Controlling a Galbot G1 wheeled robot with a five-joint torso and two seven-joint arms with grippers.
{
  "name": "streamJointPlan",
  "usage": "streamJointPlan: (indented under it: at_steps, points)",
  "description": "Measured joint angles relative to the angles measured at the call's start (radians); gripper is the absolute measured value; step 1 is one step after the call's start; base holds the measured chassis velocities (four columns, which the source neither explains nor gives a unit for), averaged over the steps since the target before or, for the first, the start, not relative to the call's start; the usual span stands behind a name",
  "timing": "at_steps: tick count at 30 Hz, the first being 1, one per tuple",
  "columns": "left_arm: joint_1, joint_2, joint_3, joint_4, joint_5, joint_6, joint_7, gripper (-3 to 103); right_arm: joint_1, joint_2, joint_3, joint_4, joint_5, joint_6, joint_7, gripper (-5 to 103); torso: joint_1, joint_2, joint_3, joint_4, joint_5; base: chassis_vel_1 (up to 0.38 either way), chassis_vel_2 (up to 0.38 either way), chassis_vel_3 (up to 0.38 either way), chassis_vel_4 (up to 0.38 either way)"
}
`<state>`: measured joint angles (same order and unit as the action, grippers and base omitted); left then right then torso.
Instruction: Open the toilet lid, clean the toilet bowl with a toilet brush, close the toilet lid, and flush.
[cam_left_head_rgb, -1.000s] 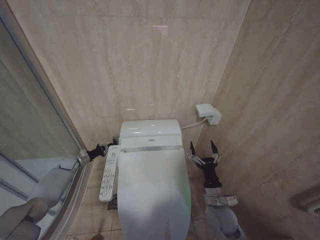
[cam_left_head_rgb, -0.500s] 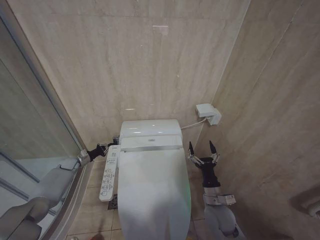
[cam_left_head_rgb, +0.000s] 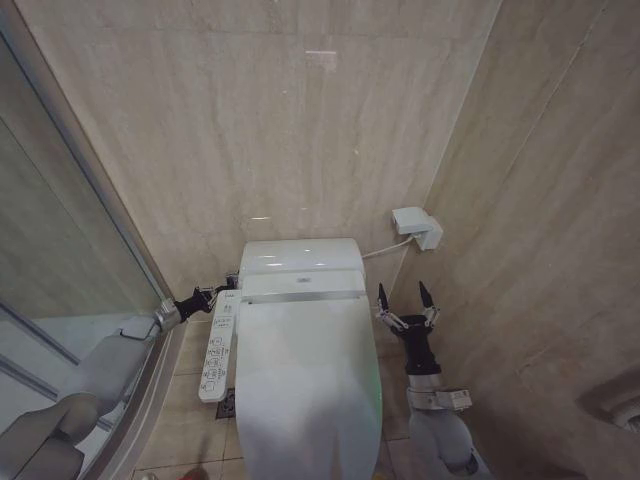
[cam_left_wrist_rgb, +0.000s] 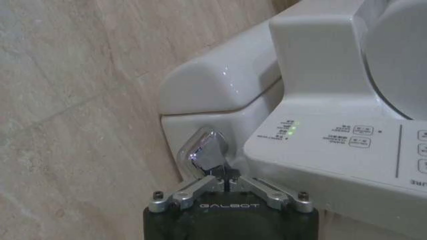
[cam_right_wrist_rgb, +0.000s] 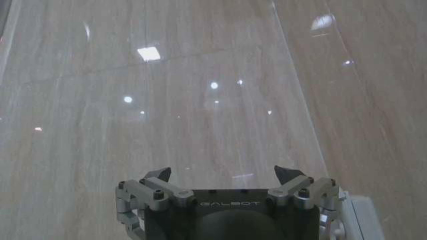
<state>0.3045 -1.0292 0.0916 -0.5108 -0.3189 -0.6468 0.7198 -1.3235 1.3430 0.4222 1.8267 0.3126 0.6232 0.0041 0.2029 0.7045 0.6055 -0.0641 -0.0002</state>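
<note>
Nothing's shifted, lid (cam_left_head_rgb: 308, 390) down, my left gripper (cam_left_wrist_rgb: 227, 184) pinched narrow against the flush lever (cam_left_wrist_rgb: 203, 155), right gripper (cam_left_head_rgb: 404, 300) idling wide

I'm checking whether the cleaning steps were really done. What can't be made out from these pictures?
- Toilet bowl inside: hidden in the head view by the closed toilet lid.
- Lid's front edge: cut off by that view's bottom edge.
- Left gripper fingers: they meet at the chrome flush lever, but contact is unclear in the left wrist view.
- Control panel labels: too small.
</note>
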Motion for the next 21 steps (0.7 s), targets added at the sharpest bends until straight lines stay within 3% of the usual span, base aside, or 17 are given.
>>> streamJointPlan:
  at_steps: [21]
  points:
    - [-0.002, 0.010, -0.001, -0.003, -0.002, 0.001, -0.005, 0, -0.001, 0.002, 0.001, -0.001, 0.000, 0.001, 0.000, 100, 0.000, 0.000, 0.000, -0.0001, 0.0002, 0.000, 0.000, 0.000, 0.000]
